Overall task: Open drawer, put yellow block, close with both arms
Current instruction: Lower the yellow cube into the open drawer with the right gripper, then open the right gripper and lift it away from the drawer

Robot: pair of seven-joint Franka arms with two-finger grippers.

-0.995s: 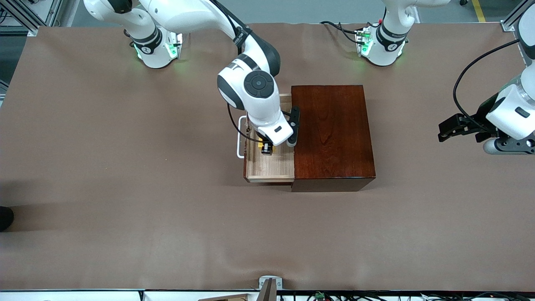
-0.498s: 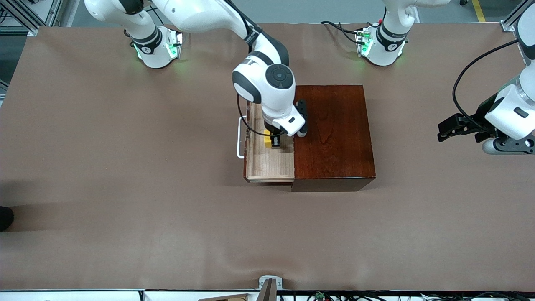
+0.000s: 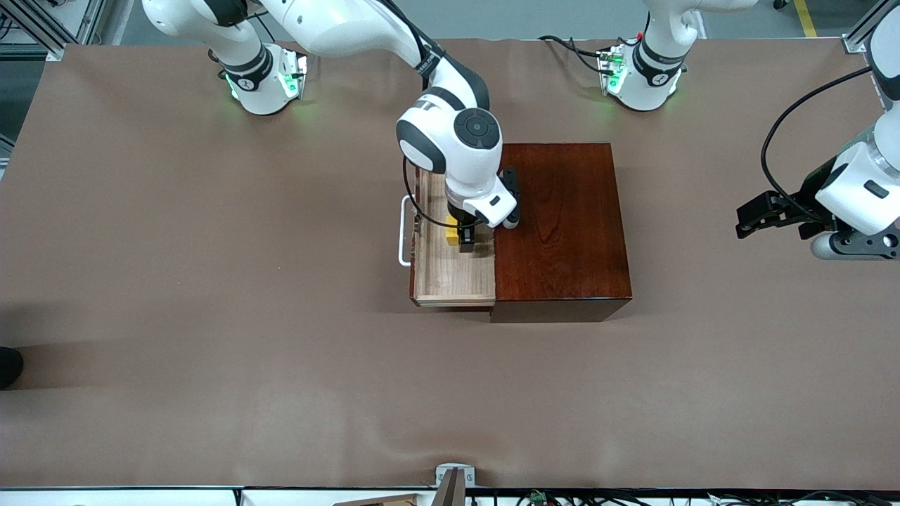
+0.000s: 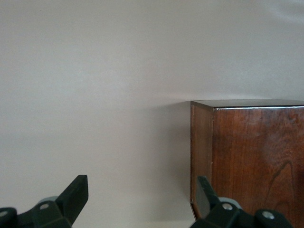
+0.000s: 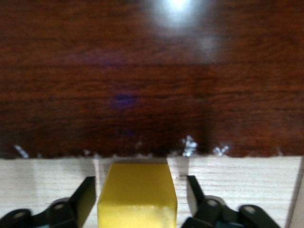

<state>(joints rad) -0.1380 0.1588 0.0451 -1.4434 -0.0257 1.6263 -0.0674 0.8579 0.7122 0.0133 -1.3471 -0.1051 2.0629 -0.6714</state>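
Note:
The drawer [image 3: 450, 277] stands pulled out of the dark box [image 3: 562, 225] toward the right arm's end of the table, its white handle [image 3: 403, 232] outermost. The yellow block [image 3: 451, 234] sits inside it on the light wood floor. My right gripper [image 3: 460, 239] reaches down into the drawer, open, with a finger on either side of the yellow block [image 5: 137, 194] and a small gap at each. My left gripper [image 3: 749, 218] waits open over the table at the left arm's end, facing the box [image 4: 256, 156] with nothing between its fingers.
The box's glossy dark wood [image 5: 152, 85] rises close in front of the right gripper [image 5: 140, 185]. The brown table cover [image 3: 211, 316] stretches wide round the box on all sides. The left gripper [image 4: 141, 185] has bare table under it.
My right gripper moved the yellow block deeper into the drawer toward the box, then opened and let go of it. The left arm has not moved.

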